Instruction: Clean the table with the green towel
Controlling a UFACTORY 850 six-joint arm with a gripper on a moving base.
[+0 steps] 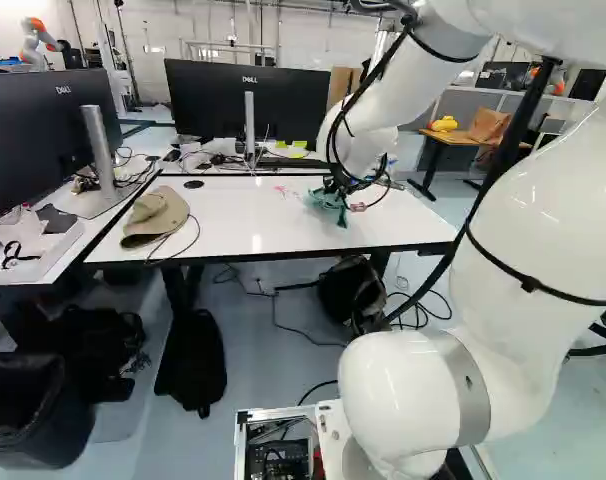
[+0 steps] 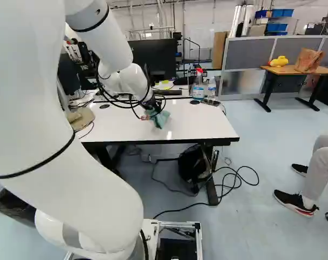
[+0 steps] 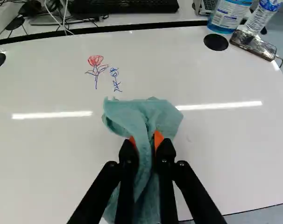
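Holds the green towel [image 2: 161,120] pinched in the gripper [image 2: 153,106], near the middle of the right base view, over the white table [image 2: 210,125]. Shows a red flower [image 3: 95,61] and a blue stick figure [image 3: 114,73] drawn ahead; bears a hat [image 1: 155,214] at the left of the left base view.

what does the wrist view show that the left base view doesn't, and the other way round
Only wrist view: a bottle of blue liquid and a clear bottle.
Only left base view: a beige hat.
Both: green towel in the jaws, white table, red marks, black keyboard.
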